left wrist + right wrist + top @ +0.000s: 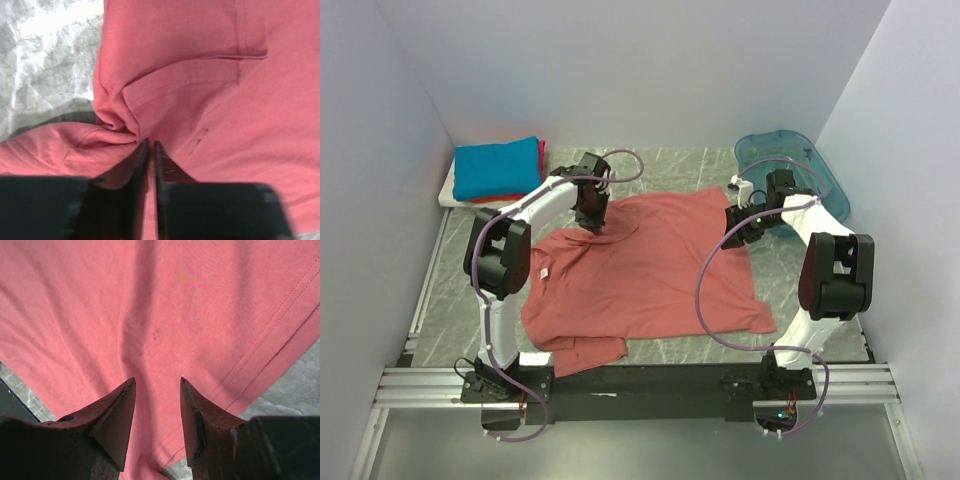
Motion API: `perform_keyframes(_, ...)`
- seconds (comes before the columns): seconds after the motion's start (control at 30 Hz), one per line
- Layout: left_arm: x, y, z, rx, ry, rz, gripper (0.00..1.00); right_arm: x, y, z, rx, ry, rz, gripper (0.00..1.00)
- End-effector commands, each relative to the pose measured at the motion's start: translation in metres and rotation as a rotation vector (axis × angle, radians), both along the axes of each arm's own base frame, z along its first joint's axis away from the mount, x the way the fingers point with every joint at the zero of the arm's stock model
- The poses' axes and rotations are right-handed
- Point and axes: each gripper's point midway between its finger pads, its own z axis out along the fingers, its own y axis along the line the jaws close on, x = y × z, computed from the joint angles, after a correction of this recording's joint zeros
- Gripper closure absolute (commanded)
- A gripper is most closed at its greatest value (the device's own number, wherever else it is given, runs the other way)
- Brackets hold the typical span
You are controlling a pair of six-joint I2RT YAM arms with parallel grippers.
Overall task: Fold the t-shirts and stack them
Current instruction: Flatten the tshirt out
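Stacking corner, far left: a folded bright blue t-shirt [498,168] is seen lying on a red t-shirt [541,150] and a white t-shirt [448,195], well apart from the work.
Left gripper [150,142]: the jaws are drawn almost together, and a puckered fold of cloth by the far-left sleeve is nipped at their tips.
Salmon-pink t-shirt [640,280]: it is spread across the middle of the table [670,160], mostly flat and rumpled at the near-left corner, with no fold yet made.
Right gripper [157,382]: the jaws are held apart just above the shirt's right side, close to a stitched hem, and nothing is clasped.
Teal bin [790,160]: it is left at the far right, behind the right arm.
Step in hand: the first fold is judged to be starting, with one side gripped and the other not.
Next move: a matching pinch at the right hem is called for, so that both sides can be lifted level and the cloth carried over evenly.
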Motion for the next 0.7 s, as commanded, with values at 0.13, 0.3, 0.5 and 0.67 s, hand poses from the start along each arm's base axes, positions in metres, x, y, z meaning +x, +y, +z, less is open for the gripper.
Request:
perform_keyframes(0.13, 0.014, -0.017, 0.057, -0.103, -0.142, 0.003, 1.00, 0.001, 0.001, 0.014, 0.017, -0.040, 0.001, 0.52)
perform_keyframes(0.3, 0.040, 0.001, 0.080, -0.093, -0.243, 0.078, 1.00, 0.001, 0.000, 0.014, 0.013, -0.043, 0.002, 0.53)
perform_keyframes(0.5, 0.029, 0.006, 0.082, -0.097, -0.178, 0.077, 0.70, -0.001, -0.001, 0.015, 0.015, -0.048, 0.004, 0.52)
perform_keyframes(0.67, 0.003, 0.001, 0.054, -0.114, -0.061, 0.043, 0.59, 0.000, 0.000, 0.013, 0.026, -0.044, 0.004, 0.53)
